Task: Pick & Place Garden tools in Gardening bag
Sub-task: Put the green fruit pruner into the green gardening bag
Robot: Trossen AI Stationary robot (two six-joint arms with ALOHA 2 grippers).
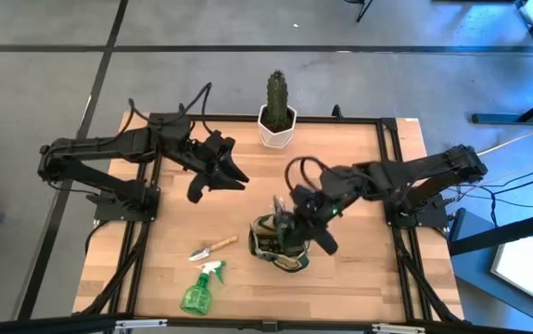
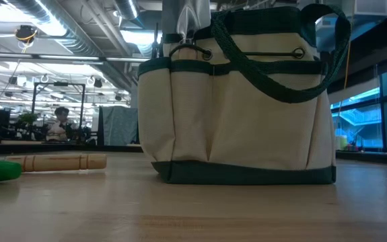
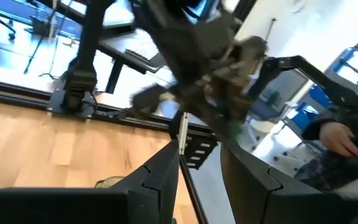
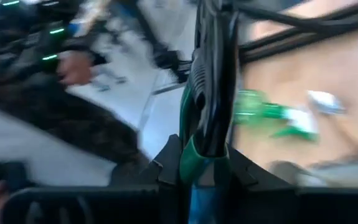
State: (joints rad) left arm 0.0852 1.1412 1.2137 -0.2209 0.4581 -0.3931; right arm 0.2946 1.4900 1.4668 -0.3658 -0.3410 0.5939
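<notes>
Pale wooden table [image 1: 359, 260] carries all items. The gardening bag [image 1: 278, 243] stands upright near the front centre. Right gripper [image 4: 205, 163] is directly above the bag, fingers clamped on the pruning shears [image 4: 208, 93]. Left gripper [image 1: 232, 173] hovers over the table's left half, fingers parted, holding nothing. Spray bottle [image 1: 198, 289] and trowel [image 1: 212, 248] lie left of the bag.

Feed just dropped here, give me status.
Right gripper shut on dark-handled tool over olive-and-tan fabric bag. Left gripper open, empty, raised mid-table. Wooden-handled trowel, green spray bottle still out.
</notes>
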